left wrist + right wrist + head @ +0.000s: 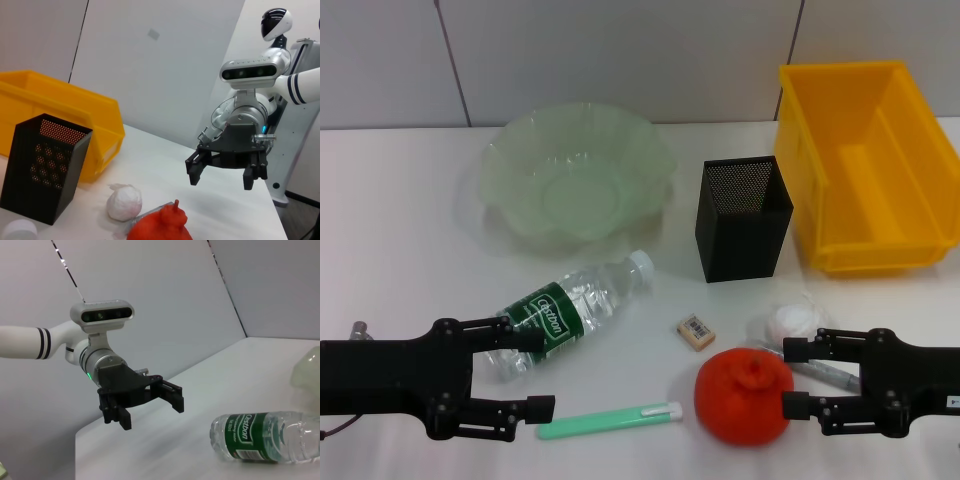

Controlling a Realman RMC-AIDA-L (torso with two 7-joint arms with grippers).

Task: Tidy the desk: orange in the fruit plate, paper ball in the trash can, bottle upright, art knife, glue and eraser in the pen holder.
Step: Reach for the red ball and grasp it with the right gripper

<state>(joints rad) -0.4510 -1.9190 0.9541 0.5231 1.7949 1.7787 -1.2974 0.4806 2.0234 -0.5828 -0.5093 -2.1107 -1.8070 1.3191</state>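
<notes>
1. Presently, the left tool (530,375) is seen low over the white table (400,260) at the near left, its fingers spread wide; the upper finger hovers near the base of the bottle (570,310), without touching it.
2. The bottle is found lying on its side, its white cap pointing toward the pen holder (742,218).
3. The right tool (792,378) is held at the near right with fingers spread, just beside the orange (742,397), nothing being pinched.
4. The eraser (695,332) is set between bottle and orange; a green art knife (610,420) lies near the front edge.
5. The paper ball (790,322) is placed behind the orange.
6. The fruit plate (578,180) and trash can (865,165) are located at the back.
</notes>
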